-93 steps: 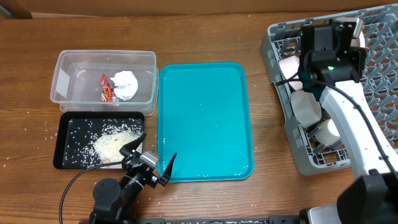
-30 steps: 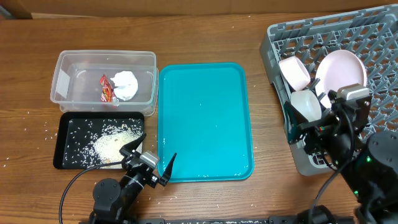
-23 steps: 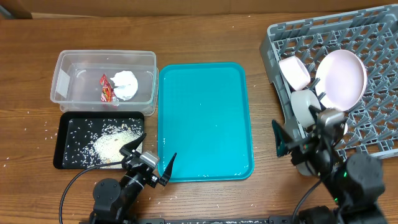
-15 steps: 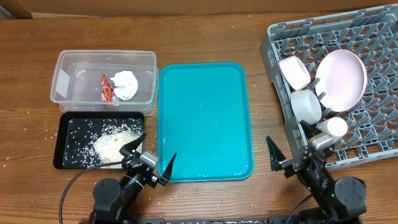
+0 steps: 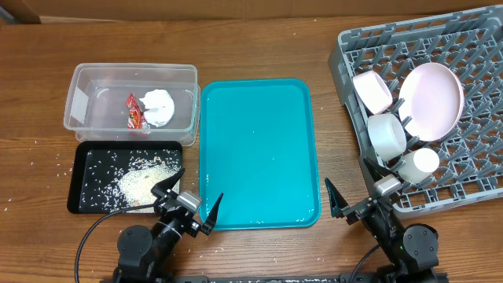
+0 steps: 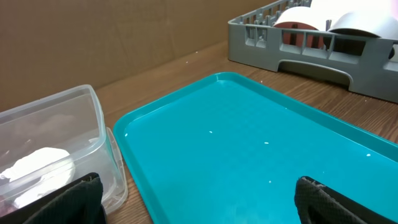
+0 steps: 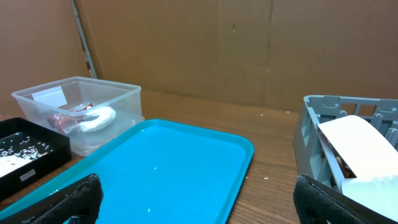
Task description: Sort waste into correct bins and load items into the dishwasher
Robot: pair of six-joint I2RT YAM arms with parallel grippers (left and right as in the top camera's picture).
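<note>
Back comes the right arm from the rack (image 5: 471, 47) to the near table edge! Far left, wrapper (image 5: 135, 110) and paper wad (image 5: 159, 107) sit in the clear tub (image 5: 78, 106); rice (image 5: 137, 182) lies in the black tray (image 5: 82, 157) beside it. Left gripper (image 5: 200, 187) hangs spread wide, empty. Teal tray (image 5: 259, 149) sits mid-table. Right gripper (image 5: 354, 189) gapes empty too. Plate (image 5: 431, 98), two bowls (image 5: 372, 90) and cup (image 5: 416, 165) stand in the rack.

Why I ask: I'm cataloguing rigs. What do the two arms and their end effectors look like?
The right arm is white with black joints, and the visible end of the left arm is black, both with rounded joint housings, a thin black cable looping beside each. The left end effector and right end effector each have two dark, tapered, pointed fingers, with a small silver-grey block behind them.
</note>
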